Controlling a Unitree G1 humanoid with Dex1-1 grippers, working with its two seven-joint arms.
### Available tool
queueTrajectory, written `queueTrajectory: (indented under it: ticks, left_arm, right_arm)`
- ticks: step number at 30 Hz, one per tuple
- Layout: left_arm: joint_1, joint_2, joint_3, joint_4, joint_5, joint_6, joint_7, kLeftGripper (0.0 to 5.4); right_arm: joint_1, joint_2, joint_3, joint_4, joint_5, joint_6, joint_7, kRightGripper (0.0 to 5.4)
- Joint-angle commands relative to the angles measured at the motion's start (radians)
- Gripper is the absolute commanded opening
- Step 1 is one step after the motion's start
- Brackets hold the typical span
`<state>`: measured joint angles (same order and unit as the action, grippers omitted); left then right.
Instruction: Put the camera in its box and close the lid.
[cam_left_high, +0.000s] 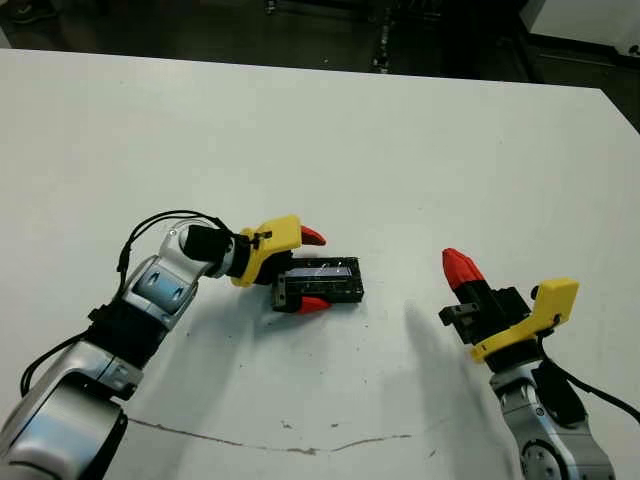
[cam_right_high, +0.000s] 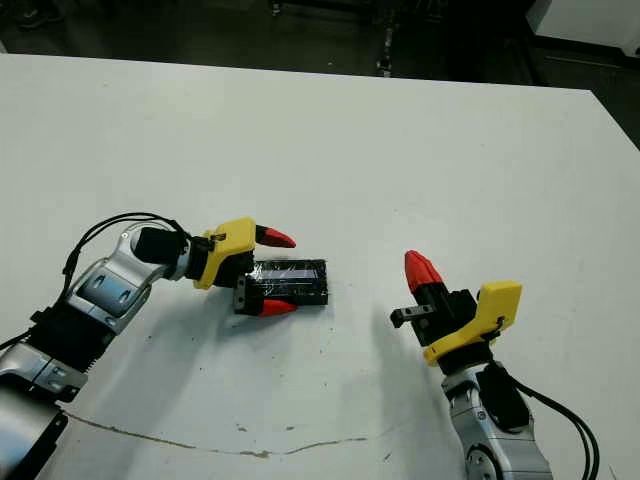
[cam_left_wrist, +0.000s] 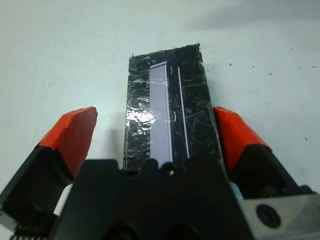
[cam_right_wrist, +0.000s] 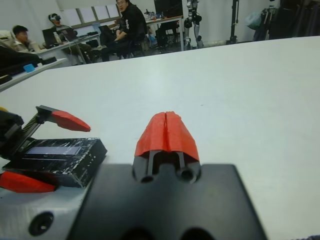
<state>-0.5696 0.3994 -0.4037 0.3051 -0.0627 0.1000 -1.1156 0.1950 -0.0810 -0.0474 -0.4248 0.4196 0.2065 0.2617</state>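
Around the near end of the lid (cam_left_high: 322, 281) the left end effector (cam_left_high: 313, 270) is standing spread wide, one red fingertip (cam_left_wrist: 239, 137) resting against or just beside one long edge, the other fingertip (cam_left_wrist: 72, 132) standing clearly apart from the opposite edge, so nothing is being gripped. That lid is lying flat on the desk (cam_left_high: 330, 130), its crinkly reflective top facing up; the box beneath it is showing only as dark sides, and the camera cannot be seen, so whether it is already inside cannot be told. By my judgement the closed package is light, stiff and rather slippery across its glossy film, so pressing down on the top, or pinching across the two long sides near the middle, is looking safest. Well to the right of the lid, the right end effector (cam_left_high: 462, 270) is hovering with its red tips pressed together, empty.
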Motion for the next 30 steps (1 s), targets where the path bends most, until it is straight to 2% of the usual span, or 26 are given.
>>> queueTrajectory:
  ticks: [1,3,9,15,22,27,30]
  left_arm:
    - [0.094,0.095,-0.008,-0.009,0.026,0.021,-0.052,5.39]
    - [0.118,0.131,0.011,-0.038,0.017,0.012,-0.057,5.39]
    - [0.171,0.205,0.079,-0.083,-0.068,0.046,-0.105,5.39]
    - [0.193,0.258,0.143,-0.127,-0.133,0.12,-0.128,5.39]
    - [0.187,0.305,0.202,-0.148,-0.14,0.17,-0.11,5.39]
    - [0.192,0.335,0.275,-0.114,-0.134,0.15,-0.068,5.39]
    - [0.22,0.321,0.352,-0.175,-0.153,0.244,0.053,5.39]
  right_arm:
    - [0.005,-0.01,-0.009,0.003,0.008,0.013,0.001,0.0]
    - [0.006,-0.012,-0.005,0.002,-0.001,0.007,0.001,0.0]
    - [0.006,-0.009,-0.001,-0.002,0.001,0.015,-0.004,0.0]
    - [0.005,-0.01,0.003,-0.002,-0.007,0.01,-0.004,0.0]
    - [0.003,-0.01,0.005,0.004,-0.002,-0.001,0.009,0.0]
    - [0.002,-0.011,0.005,0.0,-0.007,0.007,0.003,0.0]
    - [0.001,-0.015,0.007,-0.002,-0.011,0.009,0.004,0.0]
